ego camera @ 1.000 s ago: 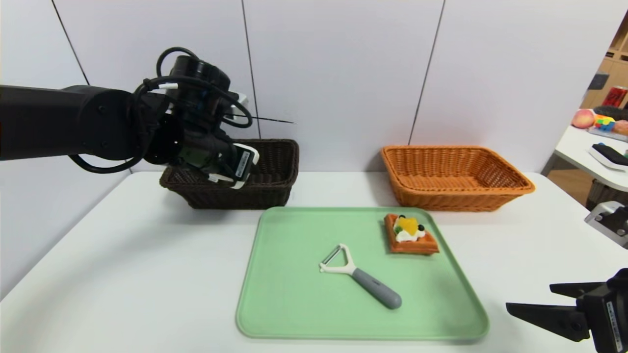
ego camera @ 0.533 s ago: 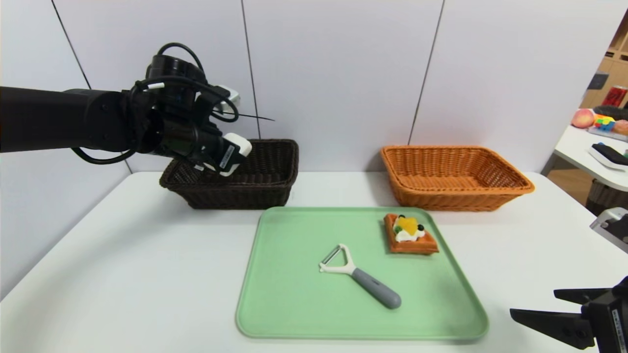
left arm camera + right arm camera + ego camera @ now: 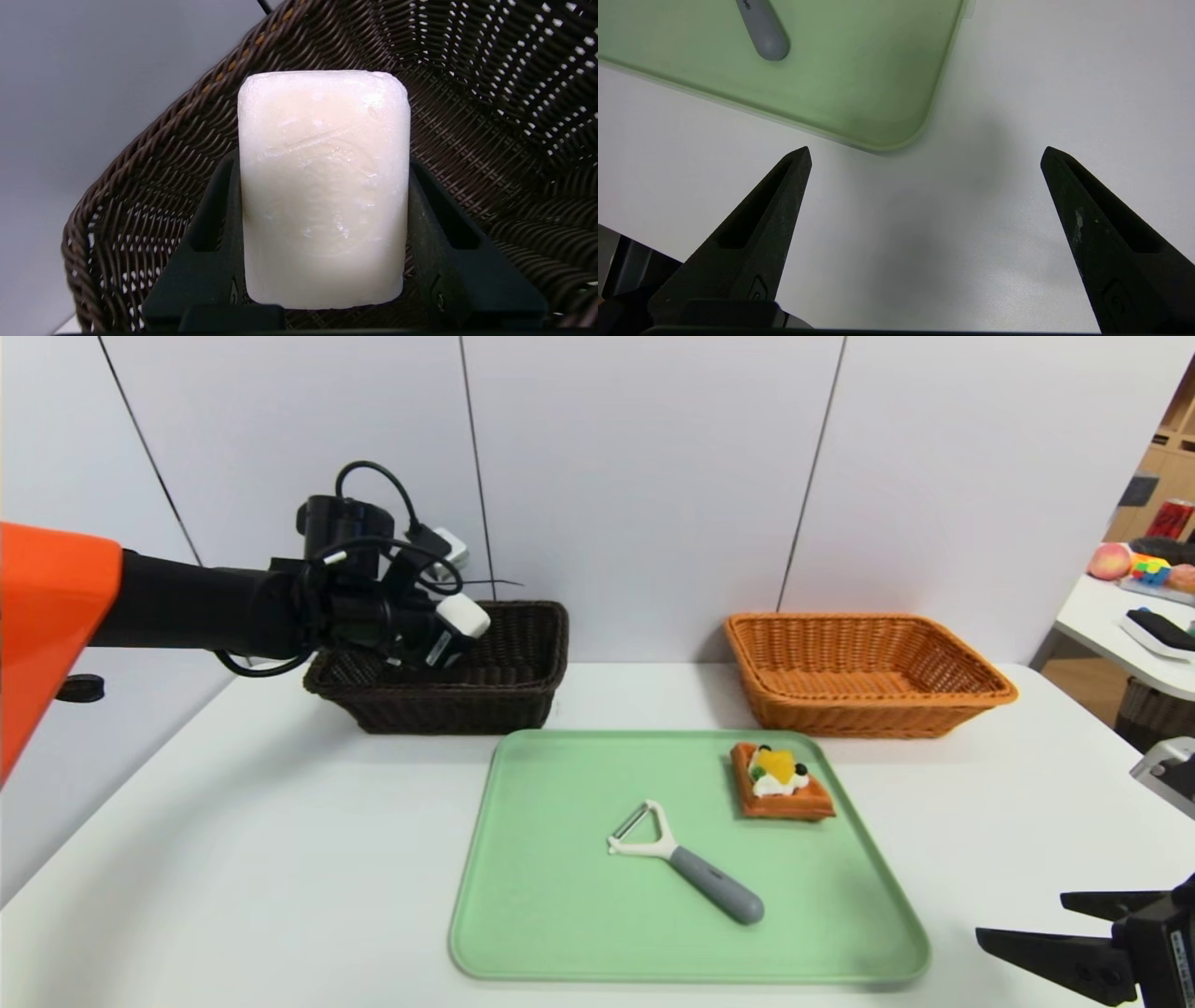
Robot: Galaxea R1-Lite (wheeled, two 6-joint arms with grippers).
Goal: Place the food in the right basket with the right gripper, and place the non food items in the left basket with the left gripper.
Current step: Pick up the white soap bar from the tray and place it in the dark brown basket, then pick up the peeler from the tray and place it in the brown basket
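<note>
Wicker baskets [image 3: 448,695]: 2 | peeler [image 3: 686,863]: 1 | waffle [image 3: 780,782]: 1 | soap bar [image 3: 322,186]: 1

Head cam looks forward and down over the whole table [image 3: 280,859]; left wrist cam sits tight on the dark basket [image 3: 490,116]. Right wrist cam stares down at the green tray [image 3: 859,93] corner; head view shares both.

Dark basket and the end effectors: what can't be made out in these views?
- Dark basket floor: head view, hidden by its near wall and the left end effector.
- Soap bar underside: left wrist view, faces away.
- Right end effector: head view, wrist cut off by the frame edge.
- Peeler head: right wrist view, cut off.
</note>
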